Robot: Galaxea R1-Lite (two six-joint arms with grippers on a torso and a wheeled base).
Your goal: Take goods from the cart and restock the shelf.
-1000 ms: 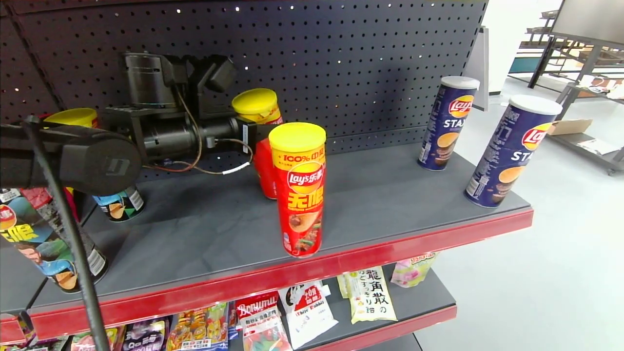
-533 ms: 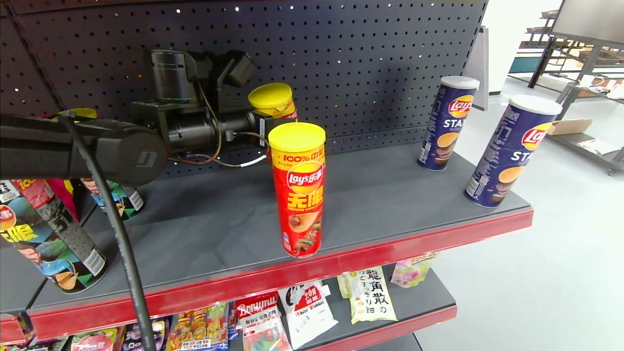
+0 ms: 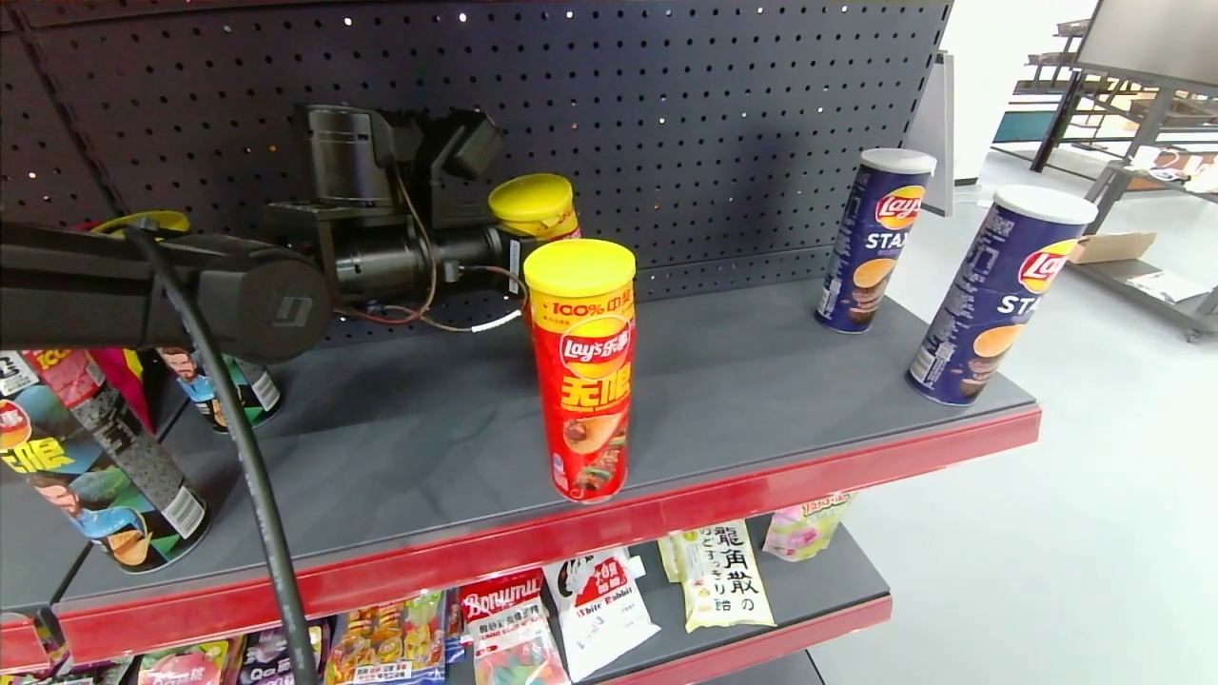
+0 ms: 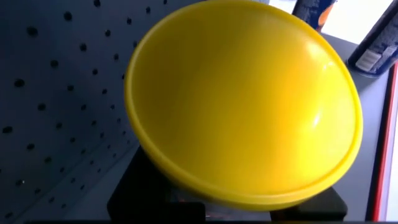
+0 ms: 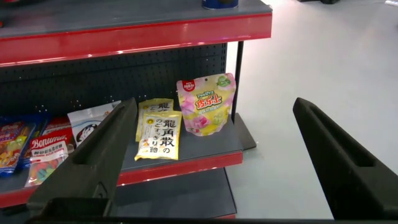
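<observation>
While the left gripper (image 3: 515, 258) pinches the held can (image 3: 535, 205), a red tube with a yellow lid, that can sits at the back of the shelf (image 3: 761, 381), close to the pegboard (image 3: 666, 114) and directly behind the front can (image 3: 585, 381). The held can leans slightly. Its lower body and base are hidden by the front can, so I cannot tell whether it touches the shelf. In the left wrist view its yellow lid (image 4: 242, 99) is seen from above, with the pegboard beside it. The front can, also red with a yellow lid, stands upright near the shelf's red front edge. Two blue cans with white lids stand upright well to the right, one (image 3: 874, 243) farther back and one (image 3: 999, 295) near the front corner. At the left end of the shelf stand two dark printed cans (image 3: 105, 466) (image 3: 233, 390), with another yellow lid (image 3: 143, 224) behind the arm. The right gripper (image 5: 214, 104) hangs lower, in front of the lower shelf (image 5: 186, 165), with its fingers spread wide and nothing between them. Past them a pink-and-green bag (image 5: 206, 102) and two yellow bags (image 5: 158, 130) stand on that lower shelf, with more snack bags (image 5: 43, 155) alongside.
</observation>
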